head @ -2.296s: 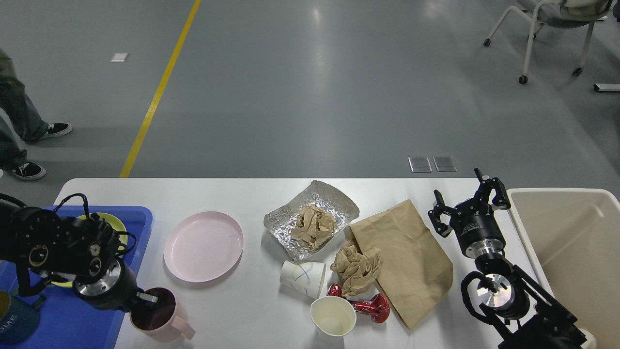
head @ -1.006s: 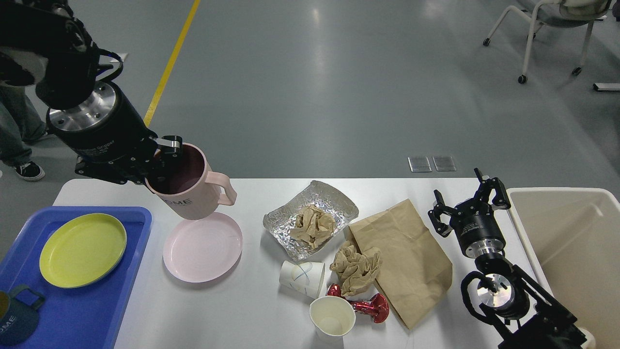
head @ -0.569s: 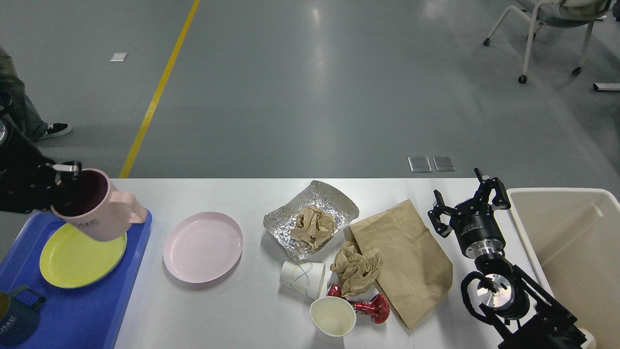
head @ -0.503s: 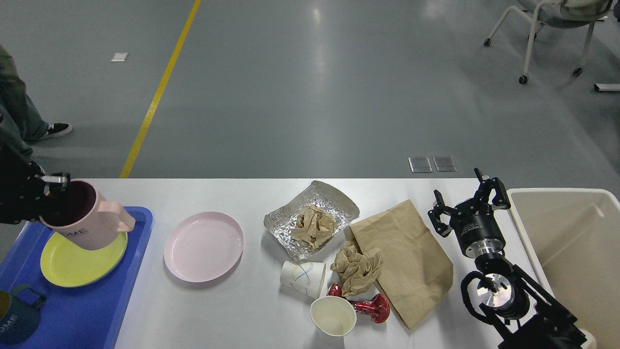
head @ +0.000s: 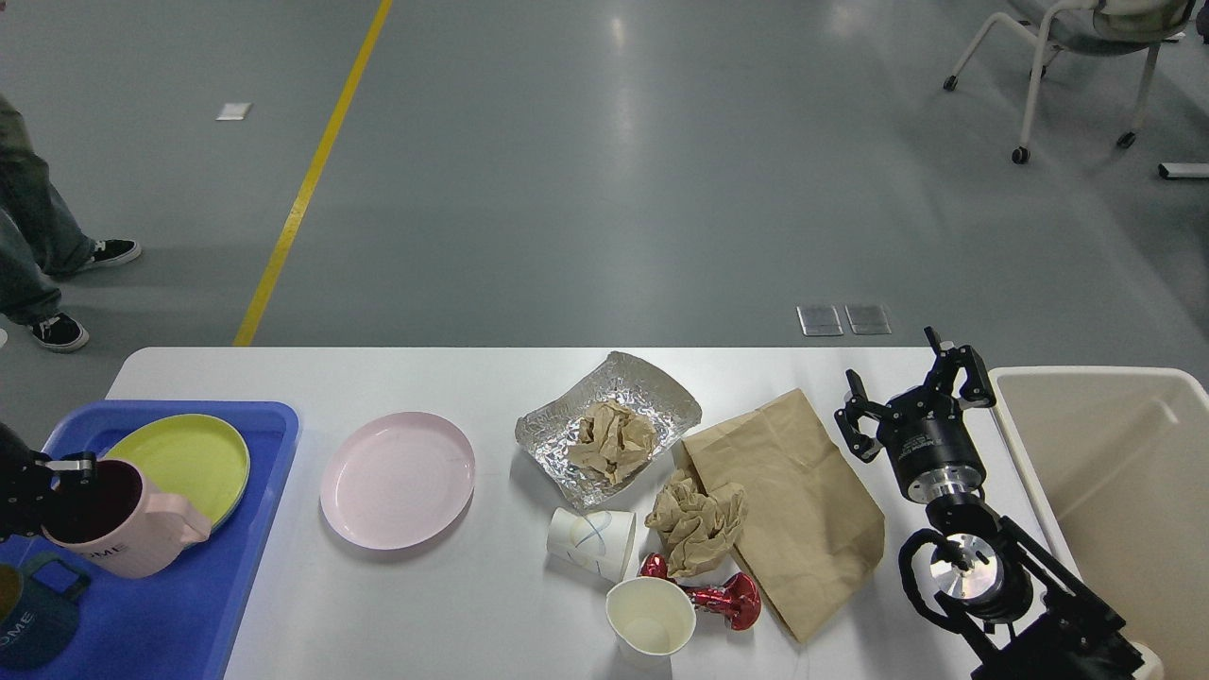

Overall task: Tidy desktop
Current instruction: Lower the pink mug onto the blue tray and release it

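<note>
Lowering the mug (head: 113,524) into the tray (head: 189,604) at nine o'clock, left jaws clamped on its rim — right jaws apart; plate (head: 397,479), cups, paper remain on the surface (head: 453,614).

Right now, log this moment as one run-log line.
left gripper: shut on pink mug, low over blue tray | right gripper: open, empty | pink plate, paper trash: on desktop
</note>
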You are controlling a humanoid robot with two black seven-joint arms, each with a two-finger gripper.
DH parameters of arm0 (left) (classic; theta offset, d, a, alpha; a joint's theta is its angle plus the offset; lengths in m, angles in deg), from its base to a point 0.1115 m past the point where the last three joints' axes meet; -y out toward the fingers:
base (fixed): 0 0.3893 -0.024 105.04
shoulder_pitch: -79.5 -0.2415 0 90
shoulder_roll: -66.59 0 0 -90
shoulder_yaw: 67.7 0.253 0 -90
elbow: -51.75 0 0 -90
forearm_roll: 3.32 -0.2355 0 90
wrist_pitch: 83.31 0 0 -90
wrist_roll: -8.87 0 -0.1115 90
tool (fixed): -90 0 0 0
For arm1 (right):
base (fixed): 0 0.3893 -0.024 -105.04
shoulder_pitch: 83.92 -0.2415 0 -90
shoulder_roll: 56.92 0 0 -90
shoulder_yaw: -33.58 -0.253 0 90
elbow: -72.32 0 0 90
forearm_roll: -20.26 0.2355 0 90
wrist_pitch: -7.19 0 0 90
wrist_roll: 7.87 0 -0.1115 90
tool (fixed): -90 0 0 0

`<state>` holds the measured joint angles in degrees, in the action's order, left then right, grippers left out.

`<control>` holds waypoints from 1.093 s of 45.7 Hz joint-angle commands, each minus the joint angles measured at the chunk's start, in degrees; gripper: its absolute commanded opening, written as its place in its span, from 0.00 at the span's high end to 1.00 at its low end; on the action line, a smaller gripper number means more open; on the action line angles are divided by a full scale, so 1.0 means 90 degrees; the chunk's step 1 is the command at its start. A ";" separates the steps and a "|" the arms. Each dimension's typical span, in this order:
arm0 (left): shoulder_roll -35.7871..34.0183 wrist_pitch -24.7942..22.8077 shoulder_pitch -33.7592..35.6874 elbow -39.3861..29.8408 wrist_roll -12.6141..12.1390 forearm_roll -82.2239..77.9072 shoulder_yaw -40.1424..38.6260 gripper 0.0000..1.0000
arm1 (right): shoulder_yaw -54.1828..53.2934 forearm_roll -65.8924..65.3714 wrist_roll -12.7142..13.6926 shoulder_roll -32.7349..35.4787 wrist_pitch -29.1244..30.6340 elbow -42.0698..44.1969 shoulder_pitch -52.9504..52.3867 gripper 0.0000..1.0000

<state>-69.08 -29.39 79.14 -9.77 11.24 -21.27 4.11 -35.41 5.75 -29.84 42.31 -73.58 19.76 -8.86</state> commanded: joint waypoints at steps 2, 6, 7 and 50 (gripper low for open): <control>0.0006 0.0338 -0.0798 0.0165 0.0011 -0.0339 -0.0507 0.99 | 0.0000 0.0001 0.0000 0.0000 0.0000 0.0000 0.0000 0.00; -0.0014 0.0348 -0.1024 0.0292 0.0030 -0.0456 -0.0625 0.99 | 0.0000 -0.0008 0.0000 0.0000 0.0000 0.0000 0.0000 0.00; -0.0033 0.0348 -0.1043 0.0322 0.0050 -0.0485 -0.0635 0.99 | 0.0000 -0.0008 0.0000 0.0000 0.0000 0.0000 0.0000 0.00; 0.0016 0.0592 -0.1532 0.0342 0.0148 -0.0690 -0.0977 0.98 | 0.0000 -0.0008 0.0000 0.0000 0.0000 0.0000 0.0000 0.00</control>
<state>-68.88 -24.07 65.36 -6.12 12.53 -27.57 -4.68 -35.41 5.74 -29.84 42.31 -73.58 19.76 -8.86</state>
